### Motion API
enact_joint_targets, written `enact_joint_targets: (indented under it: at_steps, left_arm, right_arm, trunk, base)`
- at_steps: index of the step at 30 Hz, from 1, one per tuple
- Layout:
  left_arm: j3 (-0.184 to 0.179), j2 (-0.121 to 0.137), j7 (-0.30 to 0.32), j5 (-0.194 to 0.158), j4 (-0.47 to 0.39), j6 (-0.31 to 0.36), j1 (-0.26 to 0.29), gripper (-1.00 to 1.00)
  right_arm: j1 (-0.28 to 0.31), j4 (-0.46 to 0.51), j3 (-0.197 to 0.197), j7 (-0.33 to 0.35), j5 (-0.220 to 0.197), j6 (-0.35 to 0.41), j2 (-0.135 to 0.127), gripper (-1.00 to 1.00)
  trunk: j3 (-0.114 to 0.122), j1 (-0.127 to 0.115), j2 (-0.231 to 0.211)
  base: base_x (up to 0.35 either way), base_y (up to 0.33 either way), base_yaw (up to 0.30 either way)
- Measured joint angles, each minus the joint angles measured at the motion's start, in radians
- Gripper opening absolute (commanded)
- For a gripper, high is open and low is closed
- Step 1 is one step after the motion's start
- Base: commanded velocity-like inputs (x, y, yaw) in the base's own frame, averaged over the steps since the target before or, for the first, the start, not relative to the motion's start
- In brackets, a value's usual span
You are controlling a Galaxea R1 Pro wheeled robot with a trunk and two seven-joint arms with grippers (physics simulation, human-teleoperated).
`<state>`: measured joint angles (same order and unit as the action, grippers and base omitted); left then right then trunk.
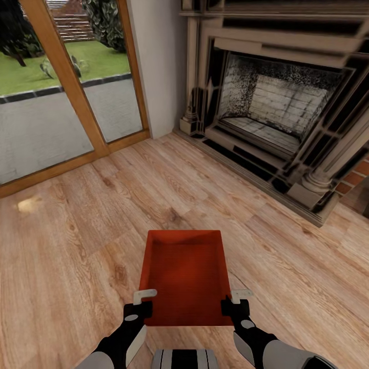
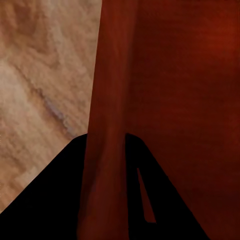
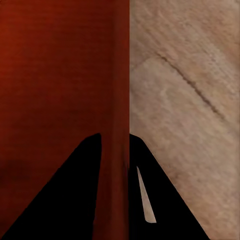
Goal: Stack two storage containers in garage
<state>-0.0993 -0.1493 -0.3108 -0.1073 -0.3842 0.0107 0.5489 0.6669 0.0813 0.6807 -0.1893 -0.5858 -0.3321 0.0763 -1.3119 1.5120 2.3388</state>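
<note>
Storage container (image 1: 184, 282) at lower centre, above wood floor (image 1: 77, 246). My left gripper (image 1: 139, 303) and right gripper (image 1: 234, 301) fingers clamp opposite side walls. I keep it level, turn slowly, clearing fireplace (image 1: 277, 113) at upper right.

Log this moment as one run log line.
room: living room | held: storage container | left gripper: shut on left wall | right gripper: shut on right wall

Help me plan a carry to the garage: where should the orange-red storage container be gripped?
Probably by its two long side walls near the near end, one arm per side. The storage container is lidless with thin straight walls, and the left gripper and right gripper each straddle one.
</note>
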Motion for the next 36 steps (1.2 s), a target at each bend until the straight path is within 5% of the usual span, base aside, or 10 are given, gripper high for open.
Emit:
enact_joint_targets:
  at_steps: [9, 36]
  left_arm:
    - [-0.001, -0.001, -0.007, 0.003, 0.000, 0.000, 0.000, -1.00]
    - [0.003, -0.001, -0.003, 0.001, 0.001, 0.000, 0.000, -1.00]
  right_arm:
    - [0.000, 0.000, 0.000, -0.001, -0.005, 0.000, 0.001, -1.00]
    - [0.000, 0.003, -0.007, -0.002, 0.007, 0.004, 0.001, -1.00]
  trunk:
    - [0.000, 0.000, 0.000]
    - [0.085, -0.103, -0.189]
  base:
    - [0.000, 0.000, 0.000]
    - [0.000, 0.000, 0.000]
